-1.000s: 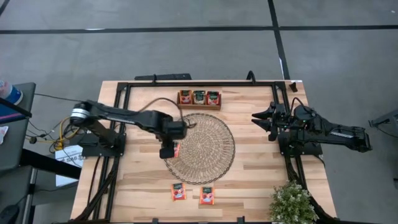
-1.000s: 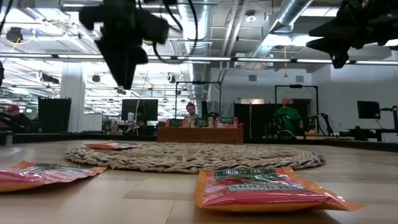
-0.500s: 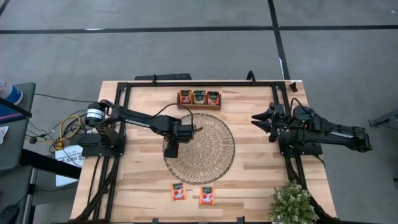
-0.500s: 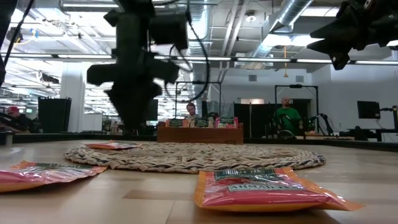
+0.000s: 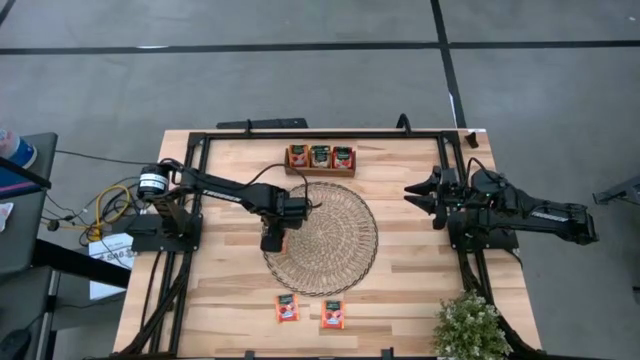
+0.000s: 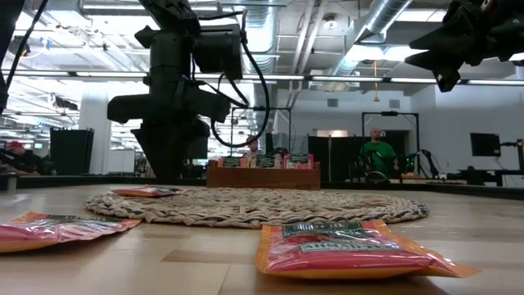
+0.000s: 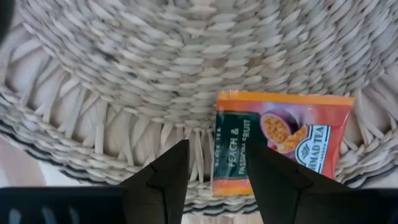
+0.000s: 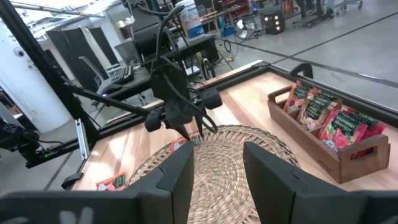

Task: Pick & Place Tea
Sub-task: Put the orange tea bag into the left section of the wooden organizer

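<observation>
Tea sachets lie in three places. One red-orange sachet (image 7: 283, 143) rests flat on the left edge of the round woven mat (image 5: 335, 240), directly below the left gripper (image 7: 214, 180). In the left wrist view the gripper's two dark fingers (image 7: 165, 180) stand apart with a clear gap between them, poised just over the near edge of that sachet and holding nothing. In the high view the left gripper (image 5: 272, 238) sits over the mat's left rim, hiding the sachet.

Two more red-orange sachets lie on the bare wood of the table (image 5: 420, 290) near its front edge, apart from the mat: one (image 5: 287, 308) to the left, the other (image 5: 333, 315) just beside it to the right. In the low view these show large in the foreground, one (image 6: 57, 228) at the left and one (image 6: 348, 248) nearer the middle.

More sachets stand upright in the brown wooden tray (image 5: 320, 159) at the back of the table, beyond the mat.

The right gripper (image 5: 420, 192) waits well off to the right side of the table, fingers (image 8: 177, 180) parted and empty. A small green plant (image 5: 468, 325) stands at the table's front right corner.
</observation>
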You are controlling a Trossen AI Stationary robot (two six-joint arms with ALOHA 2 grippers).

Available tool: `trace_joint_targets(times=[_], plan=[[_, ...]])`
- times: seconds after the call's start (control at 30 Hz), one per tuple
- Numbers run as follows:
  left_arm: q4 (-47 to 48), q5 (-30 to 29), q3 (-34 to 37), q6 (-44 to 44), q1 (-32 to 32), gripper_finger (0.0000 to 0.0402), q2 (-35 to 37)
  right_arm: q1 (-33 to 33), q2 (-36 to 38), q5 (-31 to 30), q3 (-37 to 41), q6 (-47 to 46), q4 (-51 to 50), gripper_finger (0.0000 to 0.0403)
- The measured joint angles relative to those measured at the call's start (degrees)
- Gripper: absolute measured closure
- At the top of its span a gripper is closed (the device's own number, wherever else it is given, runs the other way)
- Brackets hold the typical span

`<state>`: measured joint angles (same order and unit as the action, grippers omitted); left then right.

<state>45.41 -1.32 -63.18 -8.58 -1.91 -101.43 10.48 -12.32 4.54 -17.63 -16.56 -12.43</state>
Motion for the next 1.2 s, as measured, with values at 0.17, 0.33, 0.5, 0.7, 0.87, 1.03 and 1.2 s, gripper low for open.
trace_joint_targets(times=[0.17, 0.33, 0.5, 0.7, 0.87, 1.03, 1.2], plan=[[-0.33, 1.09, 0.02, -1.04, -0.51, 0.0253, 0.00, 0.01, 0.01, 0.00, 0.01, 0.00, 0.02, 0.0273], [-0.38, 3.04, 0.02, -1.07, -1.92, 0.0253, 0.00, 0.00, 0.02, 0.00, 0.00, 0.00, 0.02, 0.0273], [-0.35, 3.07, 0.02, -1.34, -3.15, 0.0253, 0.00, 0.01, 0.00, 0.00, 0.00, -0.01, 0.02, 0.0273], [-0.33, 5.21, 0.03, -1.91, -3.35, 0.0253, 0.02, 0.00, 0.00, -0.02, 0.02, -0.02, 0.02, 0.0273], [-0.44, 4.93, 1.82, -2.32, -3.38, 0.0253, 0.04, 0.00, 0.01, -0.02, 0.00, -0.02, 0.01, 0.0273], [-0.93, 3.87, 3.67, -1.26, -3.37, 0.0253, 0.07, 0.00, 0.00, -0.02, 0.00, 0.00, 0.02, 0.0273], [-2.59, 3.82, 3.74, -1.24, -3.34, 0.0253, 0.07, 0.00, 0.01, -0.02, 0.00, -0.04, 0.02, 0.0273]])
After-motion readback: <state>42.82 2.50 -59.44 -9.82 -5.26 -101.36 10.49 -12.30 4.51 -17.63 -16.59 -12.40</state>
